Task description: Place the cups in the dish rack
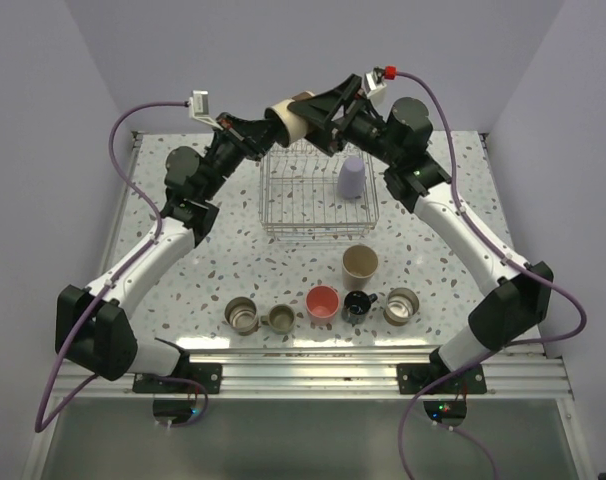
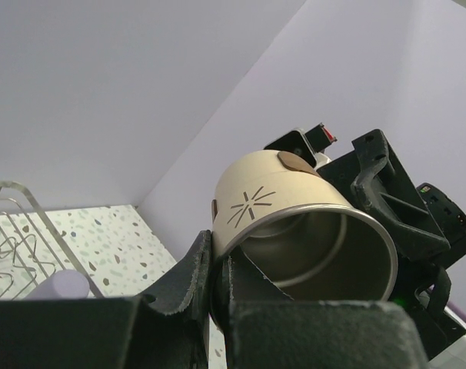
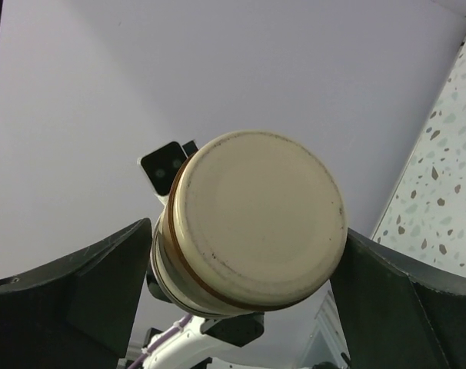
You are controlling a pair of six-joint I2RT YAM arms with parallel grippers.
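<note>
A beige metal cup [image 1: 288, 118] [image 2: 294, 207] hangs on its side in the air above the far edge of the dish rack [image 1: 283, 215]. My left gripper [image 1: 268, 126] [image 2: 214, 254] is shut on its rim, one finger inside and one outside. My right gripper [image 1: 309, 114] [image 3: 248, 238] is open, its fingers [image 3: 125, 269] straddling the cup's base [image 3: 256, 219]; the right one is touching or nearly touching it and a thin gap shows on the left. A lavender cup [image 1: 353, 177] stands upside down in the rack.
On the table near the arms stand a tan cup [image 1: 360, 264], a coral-pink cup [image 1: 323, 303], a black mug [image 1: 357, 305] and three metal cups [image 1: 241, 315] [image 1: 281, 318] [image 1: 401, 306]. Purple walls enclose the table on three sides.
</note>
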